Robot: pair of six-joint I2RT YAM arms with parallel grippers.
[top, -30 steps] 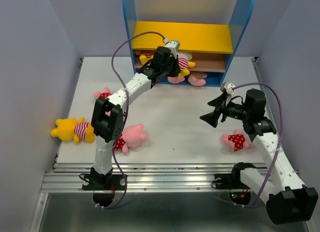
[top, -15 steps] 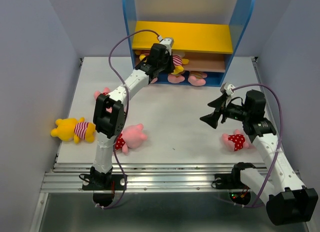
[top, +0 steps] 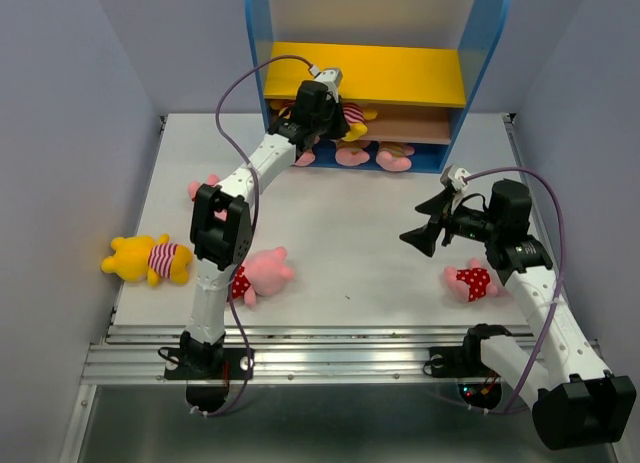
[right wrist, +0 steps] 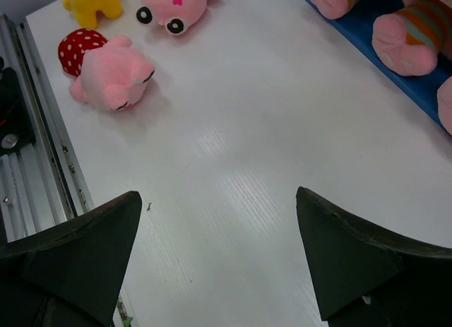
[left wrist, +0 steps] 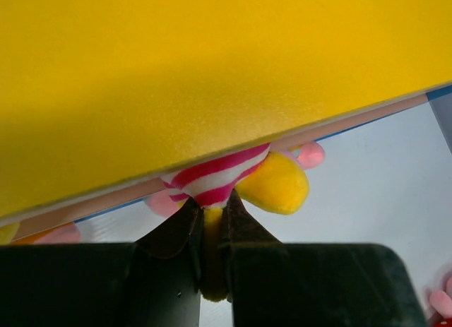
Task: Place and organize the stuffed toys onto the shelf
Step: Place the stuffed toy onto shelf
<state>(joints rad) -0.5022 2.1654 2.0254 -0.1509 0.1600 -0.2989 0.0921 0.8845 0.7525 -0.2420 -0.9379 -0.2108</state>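
L claw (left wrist: 210,208) is nearly shut, pinching a yellow bear in red-striped shirt (left wrist: 272,184) at the far shelf (top: 365,75), just under its yellow upper board (left wrist: 176,73). R claw (top: 420,235) hangs wide open w/ nothing in it, over the right of the surface (top: 350,223). Three tan-striped pigs (top: 393,159) lie on the shelf's blue base. On the surface: second yellow bear (top: 145,259) far left, red-dotted pig (top: 262,274) near the L arm (top: 262,168), another dotted pig (top: 470,281) near right, just by the R claw, one more pig (top: 203,188) partly hidden behind the L arm.
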